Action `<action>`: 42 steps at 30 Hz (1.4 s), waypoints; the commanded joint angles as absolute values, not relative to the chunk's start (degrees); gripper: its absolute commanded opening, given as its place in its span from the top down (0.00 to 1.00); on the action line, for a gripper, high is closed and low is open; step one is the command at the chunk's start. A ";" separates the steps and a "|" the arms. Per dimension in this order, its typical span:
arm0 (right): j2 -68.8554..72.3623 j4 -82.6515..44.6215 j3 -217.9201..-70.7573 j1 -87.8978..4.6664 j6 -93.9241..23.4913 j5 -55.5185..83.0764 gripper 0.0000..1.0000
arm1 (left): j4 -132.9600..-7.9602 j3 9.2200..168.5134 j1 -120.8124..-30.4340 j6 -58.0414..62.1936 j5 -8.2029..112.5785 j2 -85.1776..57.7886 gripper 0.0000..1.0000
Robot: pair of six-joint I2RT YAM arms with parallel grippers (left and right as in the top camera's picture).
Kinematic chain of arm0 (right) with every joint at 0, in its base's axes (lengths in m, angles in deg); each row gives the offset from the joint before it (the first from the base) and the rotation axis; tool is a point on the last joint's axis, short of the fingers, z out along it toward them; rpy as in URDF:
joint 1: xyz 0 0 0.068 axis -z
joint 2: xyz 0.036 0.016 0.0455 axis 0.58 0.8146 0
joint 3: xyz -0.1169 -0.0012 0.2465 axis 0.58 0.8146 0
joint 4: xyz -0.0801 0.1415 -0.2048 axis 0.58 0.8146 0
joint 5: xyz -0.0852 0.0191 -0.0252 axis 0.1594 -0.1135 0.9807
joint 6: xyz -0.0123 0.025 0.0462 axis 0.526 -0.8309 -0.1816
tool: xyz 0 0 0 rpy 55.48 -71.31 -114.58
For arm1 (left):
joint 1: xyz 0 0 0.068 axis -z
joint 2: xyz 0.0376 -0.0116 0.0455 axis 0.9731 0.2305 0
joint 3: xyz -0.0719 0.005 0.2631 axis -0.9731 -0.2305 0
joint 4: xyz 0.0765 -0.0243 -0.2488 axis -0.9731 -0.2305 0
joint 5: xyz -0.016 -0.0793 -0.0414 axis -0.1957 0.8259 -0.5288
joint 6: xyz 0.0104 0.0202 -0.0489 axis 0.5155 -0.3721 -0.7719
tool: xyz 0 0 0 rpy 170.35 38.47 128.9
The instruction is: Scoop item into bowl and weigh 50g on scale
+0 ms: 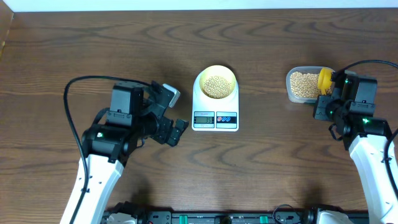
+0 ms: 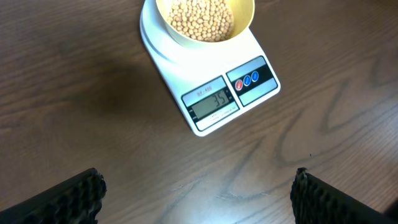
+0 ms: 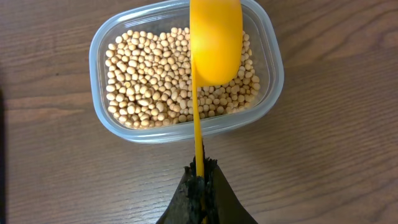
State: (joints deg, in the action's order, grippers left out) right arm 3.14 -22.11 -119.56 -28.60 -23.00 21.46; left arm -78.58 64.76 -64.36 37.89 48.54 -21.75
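The pale yellow bowl (image 1: 216,81) sits on the white scale (image 1: 215,114) and holds beige beans (image 1: 216,85). In the left wrist view the bowl (image 2: 245,18) of beans (image 2: 202,18) is on the scale (image 2: 186,65), whose display (image 2: 211,99) shows 35. My left gripper (image 1: 180,130) (image 2: 198,190) is open and empty, left of the scale. My right gripper (image 1: 324,107) (image 3: 200,169) is shut on the handle of a yellow scoop (image 3: 214,40) (image 1: 324,78), held over a clear tub (image 3: 268,81) (image 1: 290,84) of beans (image 3: 149,81).
The dark wood table (image 1: 93,50) extends around everything. A small grey-white object (image 1: 169,93) is mounted on the left gripper. Cables (image 1: 68,99) loop by both arms. A rail (image 1: 217,218) runs along the table's front edge.
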 commanded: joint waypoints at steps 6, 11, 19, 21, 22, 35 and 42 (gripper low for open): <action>3.40 -22.26 -119.74 -28.40 -22.30 21.22 0.99 | -77.31 64.39 -64.42 37.10 48.06 -21.57 0.02; 3.40 -22.17 -119.74 -28.40 -22.28 21.59 0.99 | -77.31 64.39 -64.42 37.12 48.03 -21.55 0.02; 3.58 -22.65 -119.74 -28.36 -22.28 25.90 0.99 | -77.31 64.39 -64.42 37.15 48.03 -21.55 0.02; 4.26 -23.29 -119.74 -28.36 -22.28 24.41 0.99 | -77.31 64.39 -64.42 37.12 48.03 -21.55 0.02; 4.72 -23.35 -119.74 -28.36 -22.28 23.60 0.99 | -77.31 64.39 -64.42 37.12 48.03 -21.55 0.02; 13.79 -26.33 -119.74 -28.36 -22.56 13.11 0.99 | -77.31 64.39 -64.42 37.15 48.03 -21.55 0.02; 14.64 -26.74 -119.74 -28.36 -24.18 6.18 0.99 | -77.29 64.39 -64.42 37.12 48.03 -21.55 0.02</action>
State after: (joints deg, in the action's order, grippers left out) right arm 14.27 -26.85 -119.56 -28.56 -23.06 11.67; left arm -77.29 64.76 -64.33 37.89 48.38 -21.62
